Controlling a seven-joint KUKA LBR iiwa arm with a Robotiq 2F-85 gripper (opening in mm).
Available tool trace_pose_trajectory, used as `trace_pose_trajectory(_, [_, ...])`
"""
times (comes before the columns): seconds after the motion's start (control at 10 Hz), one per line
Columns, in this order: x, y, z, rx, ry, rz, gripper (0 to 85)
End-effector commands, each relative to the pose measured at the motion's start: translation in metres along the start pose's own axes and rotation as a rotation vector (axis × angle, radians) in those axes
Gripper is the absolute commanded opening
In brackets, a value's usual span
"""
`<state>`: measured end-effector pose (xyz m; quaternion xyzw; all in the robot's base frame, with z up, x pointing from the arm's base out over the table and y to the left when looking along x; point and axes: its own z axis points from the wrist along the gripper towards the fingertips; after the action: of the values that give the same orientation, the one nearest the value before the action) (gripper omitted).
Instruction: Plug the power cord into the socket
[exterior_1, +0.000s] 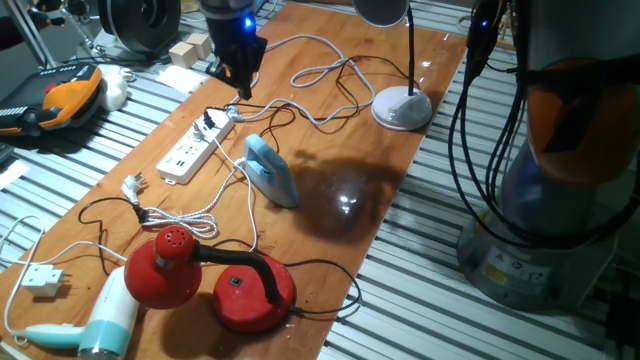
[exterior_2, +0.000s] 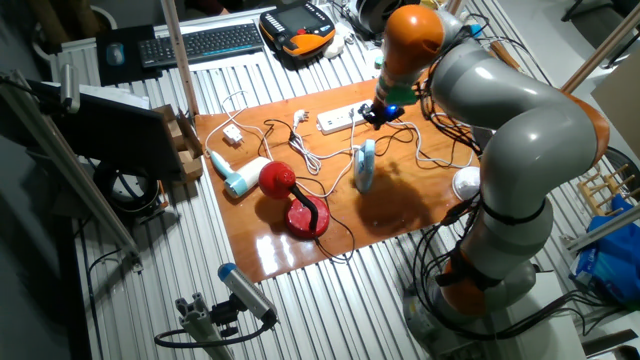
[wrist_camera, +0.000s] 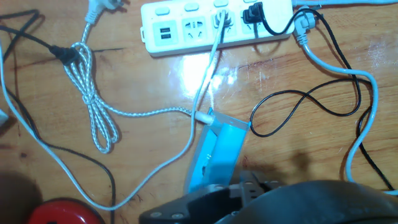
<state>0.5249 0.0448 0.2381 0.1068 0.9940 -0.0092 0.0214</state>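
The white power strip lies on the wooden table, and also shows in the other fixed view and along the top of the hand view. The small black plug sits in an outlet near the strip's far end. Its thin black cord loops away over the wood. My gripper hangs high above the table. Its fingers are shut and hold nothing. In the hand view only a blurred dark part of the hand shows at the bottom.
A blue device stands beside the strip, its white cord unplugged. A braided cord with a loose white plug lies to the left. A red lamp, a hair dryer, a white lamp base and a small adapter stand around.
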Motion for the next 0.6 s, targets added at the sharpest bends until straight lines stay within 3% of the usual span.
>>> trace_pose_trajectory(0.0, [0.001,0.003,0.003,0.001,-0.005,0.009,0.0])
trace_pose_trajectory(0.5, [0.002,0.022,0.016,0.01,-0.009,0.117,0.0])
